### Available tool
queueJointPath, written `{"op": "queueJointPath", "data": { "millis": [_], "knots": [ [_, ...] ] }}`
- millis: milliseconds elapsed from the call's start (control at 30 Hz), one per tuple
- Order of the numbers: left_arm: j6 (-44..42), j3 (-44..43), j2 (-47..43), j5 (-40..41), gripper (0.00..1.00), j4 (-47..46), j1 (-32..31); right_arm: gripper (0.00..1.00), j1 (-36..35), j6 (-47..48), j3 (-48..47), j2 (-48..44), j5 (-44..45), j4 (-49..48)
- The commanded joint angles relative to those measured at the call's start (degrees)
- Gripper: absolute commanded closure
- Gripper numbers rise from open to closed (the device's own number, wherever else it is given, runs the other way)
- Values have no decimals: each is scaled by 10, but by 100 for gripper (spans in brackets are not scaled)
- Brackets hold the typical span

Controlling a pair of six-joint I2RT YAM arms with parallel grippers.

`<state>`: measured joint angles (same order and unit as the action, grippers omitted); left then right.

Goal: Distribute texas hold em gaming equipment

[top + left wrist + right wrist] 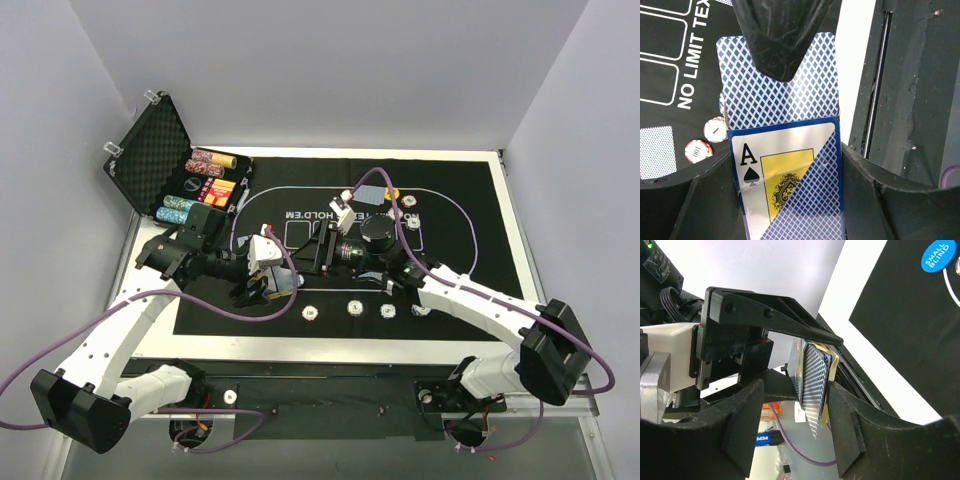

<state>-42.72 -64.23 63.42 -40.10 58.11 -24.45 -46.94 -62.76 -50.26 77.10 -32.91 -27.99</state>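
**Top view.** The left tool (262, 280) and right tool (305, 262) meet nose to nose above the near-left part of the black mat (470, 200). The pack of cards (283, 284) sits between them, just left of the right tool. A row of chips (354, 308) lies on the mat nearby, on the near side.

**Left wrist view.** The left tool pinches the pack by its long sides. The pack's long axis runs straight out along the fingers. The top card (775, 95), blue back up, sticks out past the box, and the right tool's dark tip overlaps its far end.

**Right wrist view.** The right tool is spread, with one finger on each side of the pack. Contact with the card is probably light, but the view is too poor to be sure. To draw the card it would need to close, then pull along the long axis. There is open mat towards the blue disc (937, 255).
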Motion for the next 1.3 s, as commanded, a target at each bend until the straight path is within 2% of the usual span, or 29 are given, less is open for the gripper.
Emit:
{"op": "queueJointPath", "data": {
  "millis": [0, 200, 500, 700, 1000, 1167, 1267],
  "knots": [
    [-8, -28, -8, -20, 82, -1, -2, 52, -3, 36, 3, -21, 7, 28],
    [-10, -35, -8, -24, 88, 3, -3, 52, -23, 75, -13, -3, 25, 86],
    [-10, -38, -11, -28, 94, 8, -3, 55, -25, 91, -16, -6, 41, 107],
    [-8, -36, -12, -31, 95, 6, -3, 58, -8, 82, 11, -32, 48, 94],
    [-5, -35, -15, -30, 97, 6, -3, 68, 11, 60, 33, -49, 50, 65],
    [-6, -35, -15, -29, 97, 5, -3, 67, 11, 77, 27, -62, 65, 93],
    [-6, -31, -17, -27, 97, 5, -2, 58, 9, 84, 17, -81, 85, 106]
  ]
}}
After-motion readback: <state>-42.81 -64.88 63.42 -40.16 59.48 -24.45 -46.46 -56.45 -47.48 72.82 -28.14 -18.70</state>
